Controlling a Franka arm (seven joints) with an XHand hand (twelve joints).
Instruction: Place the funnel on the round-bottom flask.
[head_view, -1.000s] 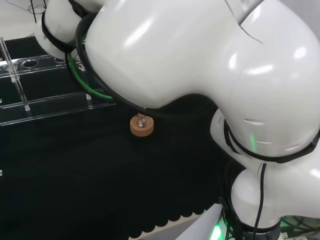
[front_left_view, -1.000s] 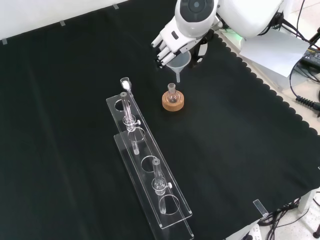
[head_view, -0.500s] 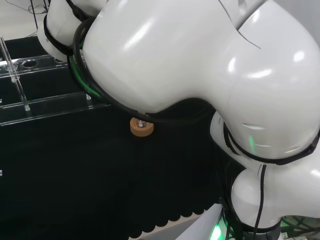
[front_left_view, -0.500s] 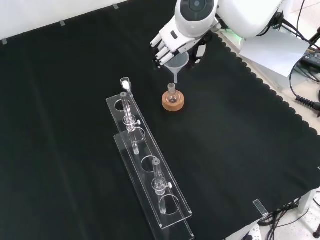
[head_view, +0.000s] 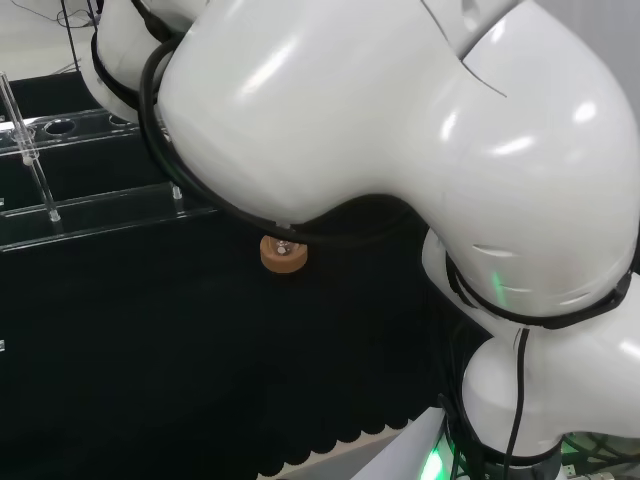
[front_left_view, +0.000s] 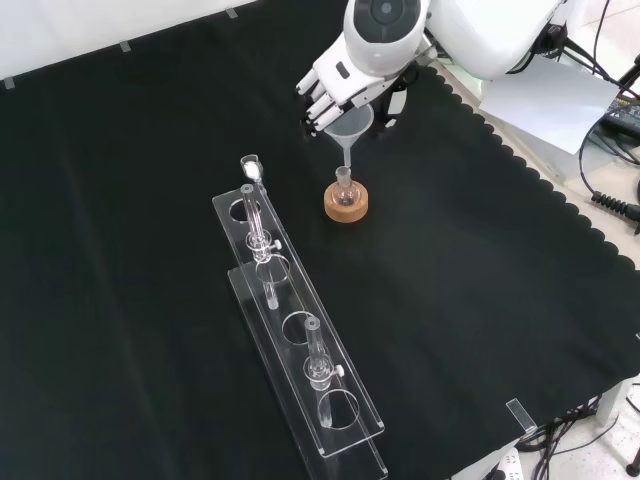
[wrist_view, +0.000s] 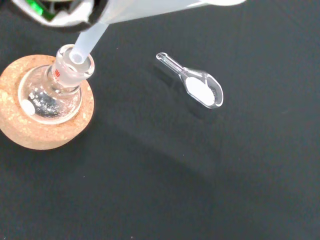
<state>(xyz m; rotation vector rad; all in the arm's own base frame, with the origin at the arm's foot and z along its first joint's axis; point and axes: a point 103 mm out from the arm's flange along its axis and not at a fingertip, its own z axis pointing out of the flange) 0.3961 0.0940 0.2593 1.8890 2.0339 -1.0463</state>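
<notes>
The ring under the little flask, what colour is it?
Light brown cork ring, speckled; clearest in the wrist view.

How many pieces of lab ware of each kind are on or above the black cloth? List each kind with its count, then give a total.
Funnel, held by the hand: 1
Round-bottom flask: 1
Cork ring stand: 1
Clear rack: 1
Glass scoop with white powder: 1
Glass tube, standing in the rack: 2
Total: 7

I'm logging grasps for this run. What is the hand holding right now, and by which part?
The hand holds the clear funnel by its wide cone, fingers curled round the rim. Its stem points down at the neck of the round-bottom flask.
</notes>
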